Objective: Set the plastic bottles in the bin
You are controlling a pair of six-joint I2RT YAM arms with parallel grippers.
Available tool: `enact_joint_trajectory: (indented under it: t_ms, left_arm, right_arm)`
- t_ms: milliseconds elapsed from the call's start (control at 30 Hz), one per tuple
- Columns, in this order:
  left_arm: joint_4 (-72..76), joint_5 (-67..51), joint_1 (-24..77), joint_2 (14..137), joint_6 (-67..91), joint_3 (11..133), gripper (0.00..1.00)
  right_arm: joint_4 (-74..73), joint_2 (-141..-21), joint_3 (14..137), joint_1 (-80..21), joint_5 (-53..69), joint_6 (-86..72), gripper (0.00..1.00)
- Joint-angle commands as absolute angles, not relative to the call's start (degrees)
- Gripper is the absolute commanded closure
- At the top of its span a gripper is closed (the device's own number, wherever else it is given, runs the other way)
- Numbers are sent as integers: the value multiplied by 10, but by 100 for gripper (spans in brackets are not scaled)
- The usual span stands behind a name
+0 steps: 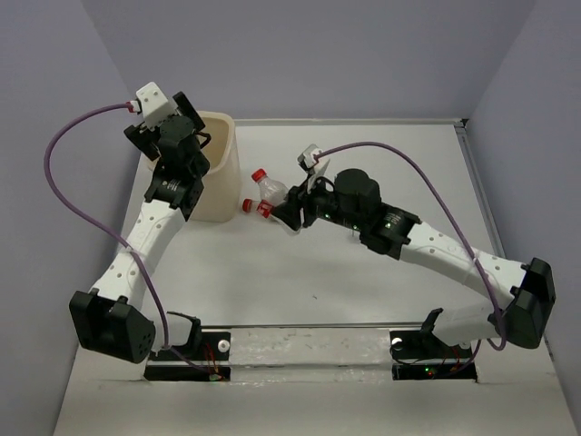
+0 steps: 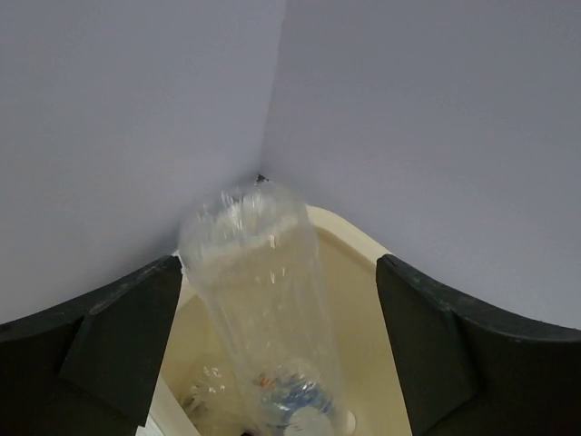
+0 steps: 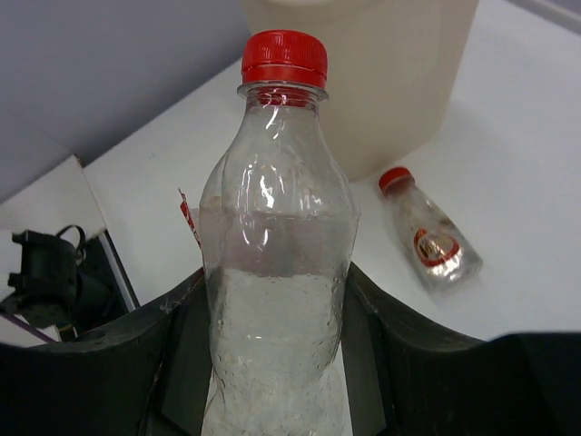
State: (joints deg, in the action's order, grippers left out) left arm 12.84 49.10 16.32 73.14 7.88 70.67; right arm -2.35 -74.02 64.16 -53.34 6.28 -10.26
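The cream bin [image 1: 221, 177] stands at the back left. My left gripper [image 1: 201, 136] hangs over its rim, open; in the left wrist view [image 2: 280, 269] a blurred clear bottle [image 2: 259, 291] falls from between the fingers, base up, into the bin [image 2: 363, 336]. Under it lie a blue-labelled bottle [image 2: 298, 396] and another clear one [image 2: 207, 389]. My right gripper [image 1: 289, 207] is shut on a clear red-capped bottle [image 1: 270, 189], held tilted [image 3: 277, 272] right of the bin [image 3: 381, 82]. A small red-capped bottle with a brown patch [image 3: 431, 238] lies on the table by the bin [image 1: 255, 208].
Purple walls enclose the white table [image 1: 363, 300] on the left, back and right. A purple cable [image 1: 56, 173] loops off the left arm, another [image 1: 427, 186] off the right. A black mount with wires [image 3: 45, 272] sits at the table's near edge.
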Motion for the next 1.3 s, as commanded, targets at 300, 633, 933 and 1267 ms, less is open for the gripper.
enact_joint_trajectory:
  t_ms: [300,633,933,1267]
  left_arm:
    - [1,310,161,497,191,686,1]
    - [-74,319,161,317,230,526,1]
    - [-138,280,160,250,272,497,1]
    - [-173,216,161,235,318,481,1]
  right_arm:
    - [83,-960,982,-537,105,-94,77]
    - [118,-1234,1323,-537,96,-92,77]
    - [199,-1397,1469,-537,64,-78,31]
    - [205,-1251,1306,-537,70,-44,11]
